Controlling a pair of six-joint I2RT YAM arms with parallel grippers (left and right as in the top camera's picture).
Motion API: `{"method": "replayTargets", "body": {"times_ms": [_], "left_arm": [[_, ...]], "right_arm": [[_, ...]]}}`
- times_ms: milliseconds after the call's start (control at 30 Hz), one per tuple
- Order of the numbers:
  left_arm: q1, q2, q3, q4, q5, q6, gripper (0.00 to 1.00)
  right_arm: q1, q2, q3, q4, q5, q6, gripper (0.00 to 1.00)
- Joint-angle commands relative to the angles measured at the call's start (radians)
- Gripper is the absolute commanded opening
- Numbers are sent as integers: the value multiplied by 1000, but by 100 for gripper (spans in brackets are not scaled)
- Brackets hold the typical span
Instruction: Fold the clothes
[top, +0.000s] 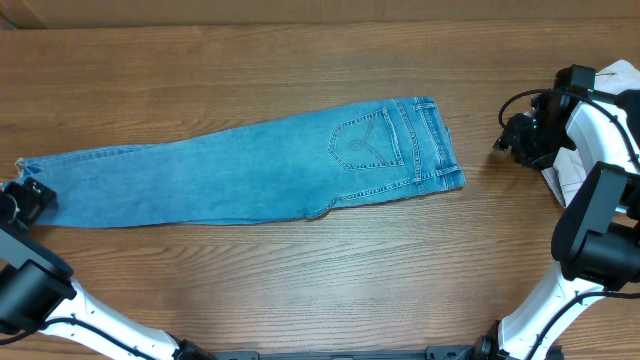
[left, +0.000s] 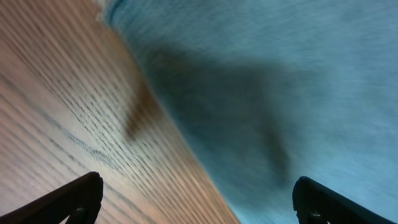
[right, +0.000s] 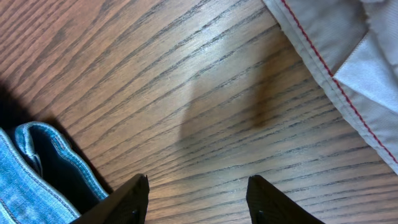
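The light-blue jeans (top: 250, 170) are lying across the middle of the desk (top: 300, 290), apparently already doubled leg over leg, with the hems reaching toward the left edge. The crosswise folds are, I judge, waiting to be done. The left gripper (top: 35, 198) is hovering released at the hems. The right gripper (top: 510, 140) is hanging released beside the waistband, grasping nothing.

Left wrist view smeared — jeans (left: 280, 62) a blue blur; in the right one, off-white cloth (right: 348, 37) runs off the edge — perhaps a garment.
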Motion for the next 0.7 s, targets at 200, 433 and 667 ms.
{"method": "replayTargets", "body": {"times_ms": [200,433,667], "left_arm": [[-7,-10,-172,327,286,59,100],[-66,-10,-272,504,318,59,100],[-78,-10,-278,503,323,58,36]], "right_arm": [[13,-38,25,1,5,0,55],[39,-38,24,-1,5,0,55],[43,-38,24,-2,6,-1,55]]}}
